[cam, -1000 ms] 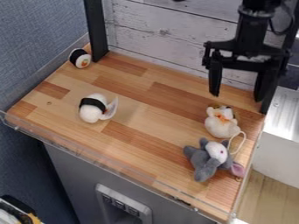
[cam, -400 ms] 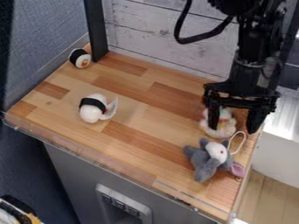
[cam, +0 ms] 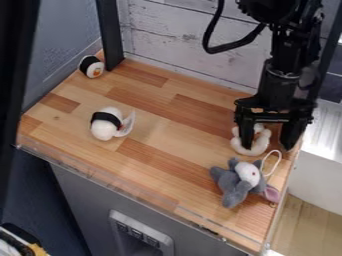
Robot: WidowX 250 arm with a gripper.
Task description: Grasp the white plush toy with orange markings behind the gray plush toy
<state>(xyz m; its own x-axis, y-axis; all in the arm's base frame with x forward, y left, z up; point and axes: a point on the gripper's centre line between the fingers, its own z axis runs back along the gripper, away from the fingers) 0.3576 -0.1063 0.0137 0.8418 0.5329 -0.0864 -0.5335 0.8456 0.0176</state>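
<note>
Hanging with its fingers parted, the black pincer (cam: 269,146) has a white plush toy (cam: 257,147) at its fingertips, a gray plush animal (cam: 234,186) nearby toward the camera, and a black-banded white plush (cam: 103,129) well apart on the wooden surface (cam: 157,162).

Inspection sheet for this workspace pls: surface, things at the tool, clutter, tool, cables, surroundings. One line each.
Surface: striped wooden top, clear strip along its front edge; damage: nothing seen beyond small dark marks.
Things at the tool: white plush, partly hidden behind one finger.
Clutter: grey plush just in front of the white one, pale cord loop beside it; black-banded white toy at left; small sushi roll toy in the far left corner.
Tool: black, low at the right side, fingers apart; contact with the plush can't be told.
Cables: black cable looped beside the arm, above the surface; snags: nothing seen.
Surroundings: whitewashed plank wall behind, grey cabinet front below.
</note>
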